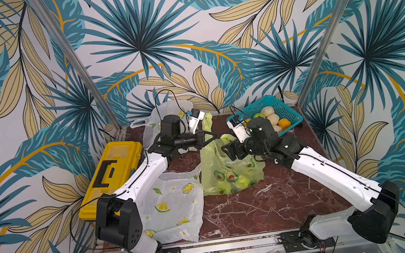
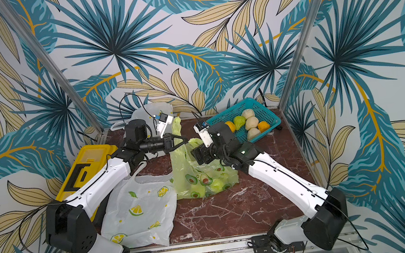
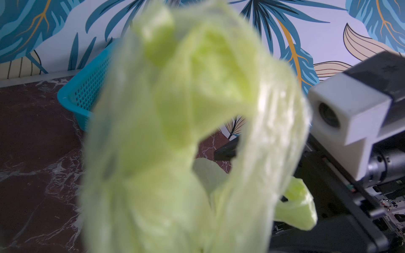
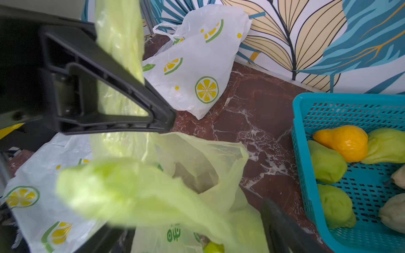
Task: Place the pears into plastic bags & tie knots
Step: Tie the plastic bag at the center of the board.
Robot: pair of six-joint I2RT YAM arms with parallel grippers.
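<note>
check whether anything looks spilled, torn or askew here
Nothing spilled or torn. The translucent light green avocado-print plastic bag hangs lopsided. The left gripper pinches one loop handle up, while the other handle flops loose at the open right gripper.

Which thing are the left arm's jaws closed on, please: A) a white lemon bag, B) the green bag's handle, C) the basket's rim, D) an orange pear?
B: in a top view the left jaws stand shut on the green bag, with its handle sticking up past them.
</note>
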